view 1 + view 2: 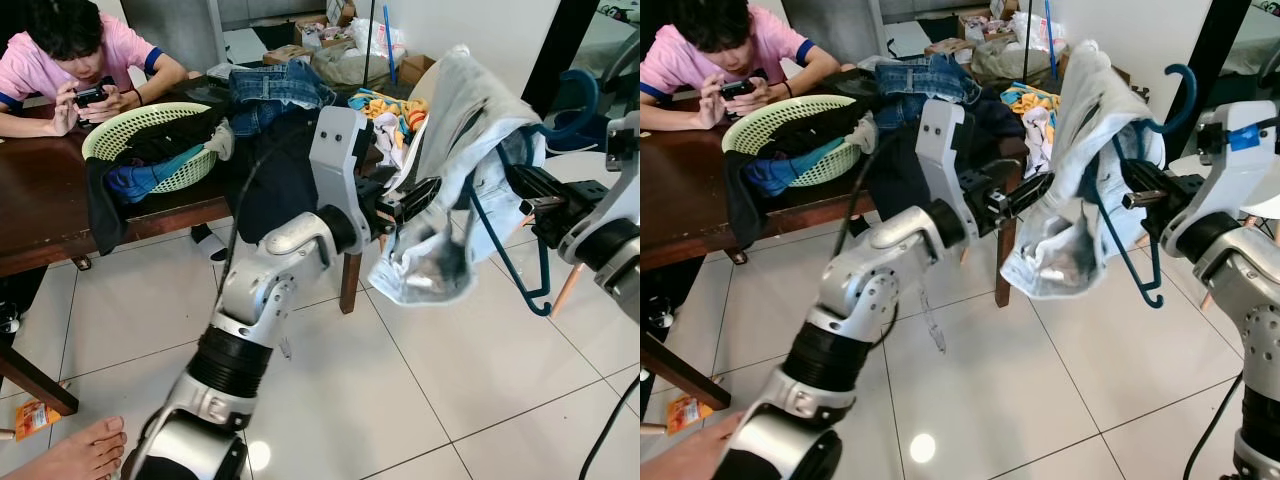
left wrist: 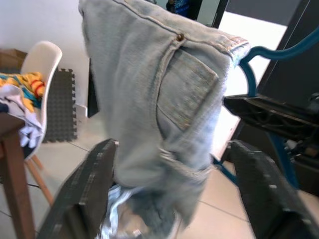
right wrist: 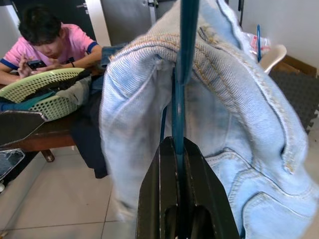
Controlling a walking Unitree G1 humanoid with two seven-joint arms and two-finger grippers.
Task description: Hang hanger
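Observation:
Light-blue denim jeans (image 1: pixel 462 120) hang over a teal plastic hanger (image 1: pixel 522 270) whose hook (image 1: pixel 578 92) curls up at the right. My right gripper (image 1: pixel 532 192) is shut on the hanger's bar; in the right wrist view its fingers (image 3: pixel 149 199) clamp the teal bar (image 3: pixel 178 99) with denim draped on both sides. My left gripper (image 1: pixel 412 205) reaches in from the left at the hanging denim. In the left wrist view it is open, its fingers (image 2: pixel 84 194) wide apart on either side of the jeans (image 2: pixel 164 109). Both are held in the air above the tiled floor.
A dark wooden table (image 1: pixel 45 215) stands at the left with a green basket (image 1: pixel 150 125) of clothes and more clothing piled on it. A person in a pink shirt (image 1: pixel 70 60) sits behind it with a phone. A bare foot (image 1: pixel 85 452) and an orange packet (image 1: pixel 35 415) lie at the lower left.

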